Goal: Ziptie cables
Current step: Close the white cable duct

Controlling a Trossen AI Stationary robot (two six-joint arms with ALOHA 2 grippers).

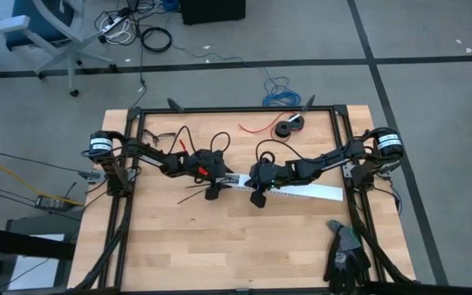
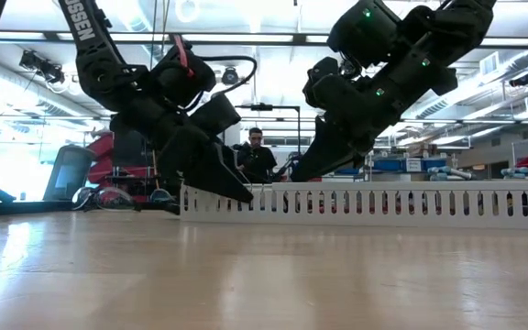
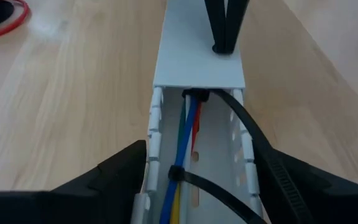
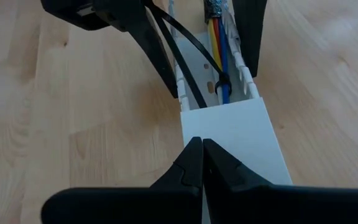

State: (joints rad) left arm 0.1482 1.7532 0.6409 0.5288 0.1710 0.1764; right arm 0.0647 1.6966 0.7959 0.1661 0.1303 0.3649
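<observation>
Cables [image 3: 184,134] — thin, smooth insulated wires in blue, green, yellow and red — lie side by side inside a long white plastic slotted cable duct [image 3: 197,59], running along its length. At one end they are gathered under a dark wrap [image 4: 216,9]. The duct is a narrow open channel with comb-like toothed walls; part of it is closed by a flat white cover. It lies flat on the pale wooden table [image 1: 220,238], its long axis running left to right between the two arms, slightly slanted in the high view. A thin black ribbed zip tie [image 3: 216,190] is looped around the wire bundle inside the channel, its tail trailing out over the wall.

The left gripper [image 3: 201,186] straddles the uncovered end of the duct, its dark fingers spread wide on either side of the walls. The right gripper [image 4: 202,163] — fingers pressed together, holding nothing — points at the covered section.
</observation>
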